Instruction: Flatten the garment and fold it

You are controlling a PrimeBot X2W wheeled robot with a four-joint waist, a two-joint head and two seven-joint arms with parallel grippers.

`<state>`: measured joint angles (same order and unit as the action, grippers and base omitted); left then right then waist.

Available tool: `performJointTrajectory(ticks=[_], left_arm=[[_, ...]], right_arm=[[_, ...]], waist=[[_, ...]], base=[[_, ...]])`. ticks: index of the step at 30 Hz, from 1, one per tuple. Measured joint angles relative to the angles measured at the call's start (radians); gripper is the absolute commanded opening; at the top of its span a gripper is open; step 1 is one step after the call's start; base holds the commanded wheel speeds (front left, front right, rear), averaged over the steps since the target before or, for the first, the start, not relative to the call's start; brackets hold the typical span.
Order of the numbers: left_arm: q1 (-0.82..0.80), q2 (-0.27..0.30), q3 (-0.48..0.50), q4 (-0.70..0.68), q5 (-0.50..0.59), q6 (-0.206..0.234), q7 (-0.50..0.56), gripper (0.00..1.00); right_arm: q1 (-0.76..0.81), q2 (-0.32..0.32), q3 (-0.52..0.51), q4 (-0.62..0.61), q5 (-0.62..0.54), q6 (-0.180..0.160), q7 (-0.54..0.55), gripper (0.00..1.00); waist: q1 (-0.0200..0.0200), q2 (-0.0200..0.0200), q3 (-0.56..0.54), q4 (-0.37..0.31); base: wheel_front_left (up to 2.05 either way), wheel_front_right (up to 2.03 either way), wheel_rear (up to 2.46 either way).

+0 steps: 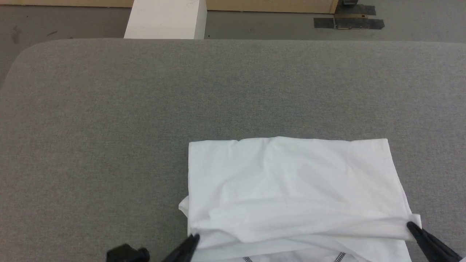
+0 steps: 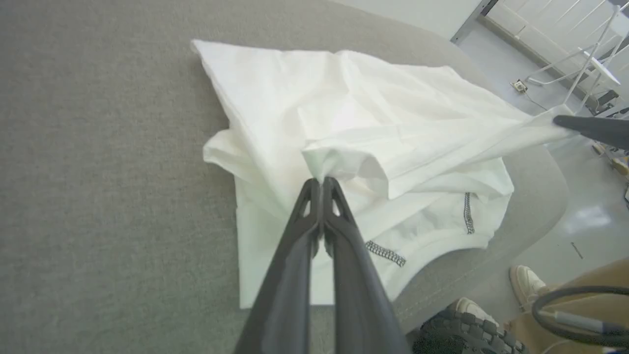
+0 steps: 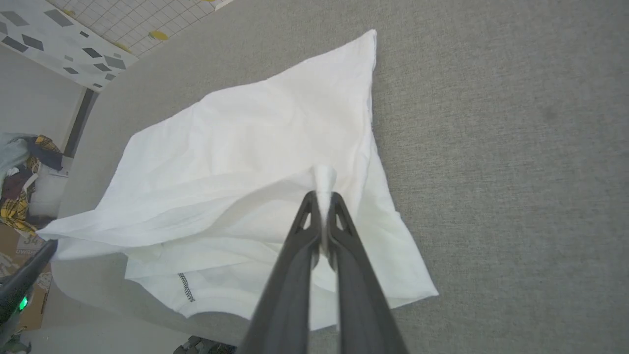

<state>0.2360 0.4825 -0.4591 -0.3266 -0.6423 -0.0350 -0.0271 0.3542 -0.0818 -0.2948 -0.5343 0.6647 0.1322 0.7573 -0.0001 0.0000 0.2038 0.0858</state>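
The garment [image 1: 291, 182] lay partly folded at the desk's [image 1: 109, 127] near edge, right of its middle. Its lowest layer, with the dark stitched seams [image 2: 385, 253], reached that edge. The left gripper [image 1: 194, 238] had its fingers [image 2: 295, 255] pressed together on a bunched bit of the upper layer's left end. The right gripper [image 1: 410, 225] pinched the same layer's right end in the same way, so the cloth between them hung as a raised, slightly slack fold.

This fold would likely go best if both ends travelled together, level and at one pace, with the arms drawn a little apart to take out the slack. The raised edge should come down square to the fold already made. Being thin, the fabric might drag the layers beneath it, so a low, slow carry seemed wise, letting go only once the cloth rested.

No brand or label could be read on the garment. A white box [image 1: 164, 20] beyond the far edge bore a faint mark, too small to read.
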Motion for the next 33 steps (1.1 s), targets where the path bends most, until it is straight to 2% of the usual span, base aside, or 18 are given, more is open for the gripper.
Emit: performJointTrajectory(ticks=[4,9,10,11,12,13,14,19,23,25,28,33], left_arm=[[0.048,0.035,-0.073,0.035,0.012,-0.019,0.071,0.0],[0.05,0.063,-0.11,0.103,0.063,-0.027,0.098,0.0],[0.049,0.063,-0.115,0.115,0.07,-0.027,0.098,0.0],[0.045,0.064,-0.119,0.126,0.081,-0.027,0.103,0.0],[0.044,0.064,-0.12,0.134,0.09,-0.027,0.104,0.0],[0.042,0.064,-0.119,0.141,0.1,-0.027,0.103,0.53],[0.039,0.063,-0.115,0.147,0.103,-0.026,0.095,1.0],[0.025,0.056,-0.077,0.146,0.092,-0.018,0.049,1.0],[0.025,0.044,-0.004,0.114,0.042,0.012,-0.022,1.0],[0.024,0.029,0.044,0.085,0.035,0.042,-0.072,1.0],[0.005,-0.004,0.114,0.043,0.058,0.117,-0.155,1.0],[-0.05,-0.08,0.15,0.007,0.144,0.207,-0.214,1.0]], right_arm=[[0.05,-0.028,0.012,0.011,0.0,0.0,0.01,0.0],[0.091,-0.066,0.047,0.05,-0.007,0.0,0.023,0.0],[0.101,-0.069,0.052,0.061,-0.012,0.0,0.023,0.16],[0.108,-0.075,0.057,0.069,-0.02,0.0,0.025,0.38],[0.114,-0.079,0.059,0.074,-0.026,0.0,0.025,1.0],[0.118,-0.081,0.058,0.079,-0.027,0.0,0.024,1.0],[0.119,-0.084,0.057,0.082,-0.031,0.0,0.018,1.0],[0.118,-0.092,0.042,0.08,-0.021,0.0,-0.011,1.0],[0.106,-0.085,0.004,0.061,0.023,0.0,-0.025,1.0],[0.084,-0.076,-0.035,0.053,0.018,0.0,-0.044,1.0],[0.026,-0.059,-0.089,0.063,-0.049,0.0,-0.089,1.0],[-0.044,-0.052,-0.062,0.117,-0.13,0.0,-0.116,1.0]], waist=[[0.0,0.0,0.0,-0.008],[0.0,0.0,-0.009,-0.007],[0.0,0.0,-0.012,-0.007],[0.0,0.0,-0.015,-0.006],[0.0,0.0,-0.017,-0.004],[0.0,0.0,-0.02,-0.003],[0.0,0.0,-0.023,-0.001],[0.0,0.0,-0.032,0.003],[0.0,0.0,-0.036,0.005],[0.0,0.0,-0.035,0.006],[0.0,0.0,-0.027,0.007],[0.0001,0.0,-0.006,0.011]], base=[[0.0,0.0,0.0],[0.0,0.0,0.0],[0.0,0.0,0.0],[0.0,0.0,0.0],[0.0,0.0,0.0],[0.0,0.0,0.0],[0.0,0.0,0.0],[0.0,0.0,0.0],[0.0,0.0,0.0],[0.0,0.0,0.0],[0.0,0.0,0.0],[0.0,0.0,0.0]])
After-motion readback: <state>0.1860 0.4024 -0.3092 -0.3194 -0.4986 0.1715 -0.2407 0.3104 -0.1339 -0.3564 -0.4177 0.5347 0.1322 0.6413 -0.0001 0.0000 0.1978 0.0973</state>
